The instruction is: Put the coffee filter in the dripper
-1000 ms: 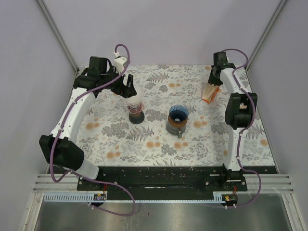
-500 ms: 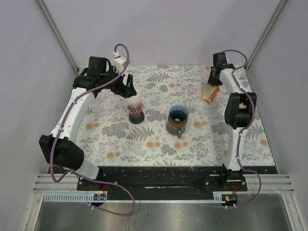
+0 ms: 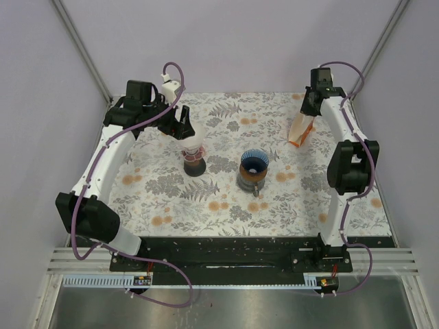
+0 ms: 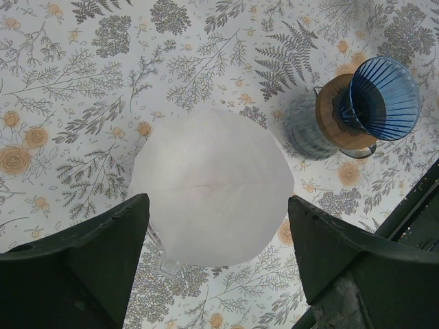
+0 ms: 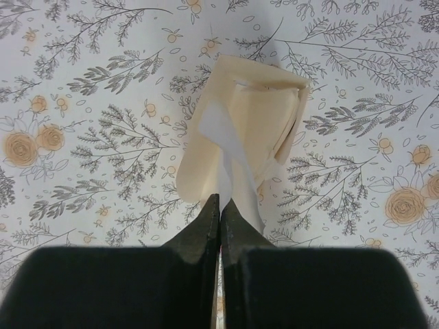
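1. A cream-coloured packet of paper coffee filters (image 5: 254, 130) is pictured near the far right corner of the flower-patterned table (image 3: 226, 205). A white filter coming out of it is pinched between the pressed-together fingers of the right pincer (image 5: 219, 202). Whether the paper is clear of the table cannot be told.
2. The blue ribbed glass dripper (image 3: 254, 162) is shown near the middle of the table and appears empty. It is mounted on a clear glass server with a wooden collar (image 4: 305, 127), well apart from the held filter.
3. The left pincer (image 4: 216, 202) is held with its fingers spread wide above a round white paper filter (image 4: 206, 164). That filter is perched on a dark stand (image 3: 195, 168) to the left of the dripper, and nothing is gripped by this pincer.
4. The step in hand is judged to be the pulling of a white filter out of the cream packet, with the carry to the dripper not yet made.
5. For the next move, the filter would have to be raised, brought toward the middle of the table and turned point down. It should be released only once it is seated in the dripper's open mouth. Care would be called for, since thin paper held by one edge is likely to flop or catch on the rim.
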